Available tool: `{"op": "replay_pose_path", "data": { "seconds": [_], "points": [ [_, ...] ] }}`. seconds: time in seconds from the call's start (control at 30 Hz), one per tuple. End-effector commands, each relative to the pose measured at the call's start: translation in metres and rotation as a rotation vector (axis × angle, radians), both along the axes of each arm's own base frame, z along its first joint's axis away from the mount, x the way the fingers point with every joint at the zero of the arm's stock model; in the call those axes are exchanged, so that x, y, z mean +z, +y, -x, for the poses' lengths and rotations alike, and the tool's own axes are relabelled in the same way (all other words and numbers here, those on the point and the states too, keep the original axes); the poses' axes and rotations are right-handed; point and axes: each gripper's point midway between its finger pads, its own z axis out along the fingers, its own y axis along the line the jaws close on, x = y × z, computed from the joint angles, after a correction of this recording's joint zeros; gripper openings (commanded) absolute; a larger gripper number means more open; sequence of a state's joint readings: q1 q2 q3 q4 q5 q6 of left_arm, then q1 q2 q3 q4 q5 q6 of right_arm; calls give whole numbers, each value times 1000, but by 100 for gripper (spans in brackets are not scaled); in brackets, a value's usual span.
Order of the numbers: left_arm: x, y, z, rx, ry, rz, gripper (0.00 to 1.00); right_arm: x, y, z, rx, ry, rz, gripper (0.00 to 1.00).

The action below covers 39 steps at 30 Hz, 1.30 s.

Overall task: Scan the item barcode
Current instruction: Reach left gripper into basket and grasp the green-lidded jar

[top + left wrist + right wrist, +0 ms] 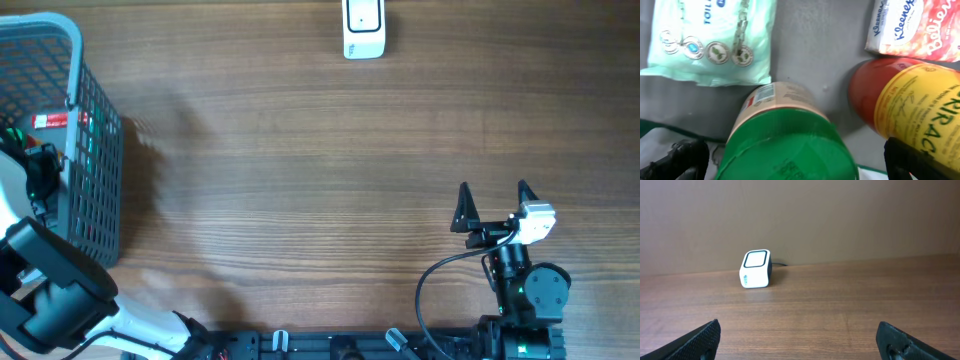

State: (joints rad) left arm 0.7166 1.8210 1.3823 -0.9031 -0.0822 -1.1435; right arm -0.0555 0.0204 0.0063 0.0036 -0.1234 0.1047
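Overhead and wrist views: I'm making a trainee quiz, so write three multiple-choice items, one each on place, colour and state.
1. Where on the table is the scanner? A far edge; B centre; C near edge.
2. What colour is the jar lid below the left claw? A blue; B green; C white.
3. How is the right claw? A shut on the scanner; B shut, empty; C open, empty.
1 A, it sits at the top of the overhead view; 2 B, the left wrist view shows green; 3 C, its fingers stand apart, nothing between.
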Motion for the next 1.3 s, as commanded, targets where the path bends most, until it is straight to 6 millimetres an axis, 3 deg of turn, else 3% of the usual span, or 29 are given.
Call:
{"op": "replay_pose_path", "data": {
  "seconds": [0.0, 0.43, 0.6, 0.9, 1.07, 1.27],
  "points": [
    [-17, -1, 11, 28, 35, 8, 100, 1, 1, 0, 5, -6, -2, 100],
    [-38, -4, 15, 24, 78, 43, 93, 1, 1, 0, 5, -6, -2, 100],
    [-52, -9, 20, 18, 120, 79, 80, 1, 1, 0, 5, -6, -2, 100],
    [-49, -10, 22, -28, 130, 79, 59, 1, 1, 0, 5, -6, -2, 100],
    [-27, -10, 21, -28, 103, 55, 50, 1, 1, 0, 5, -6, -2, 100],
    [38, -5, 16, -52, 5, -43, 49, 1, 1, 0, 5, -6, -2, 100]
  ]
}}
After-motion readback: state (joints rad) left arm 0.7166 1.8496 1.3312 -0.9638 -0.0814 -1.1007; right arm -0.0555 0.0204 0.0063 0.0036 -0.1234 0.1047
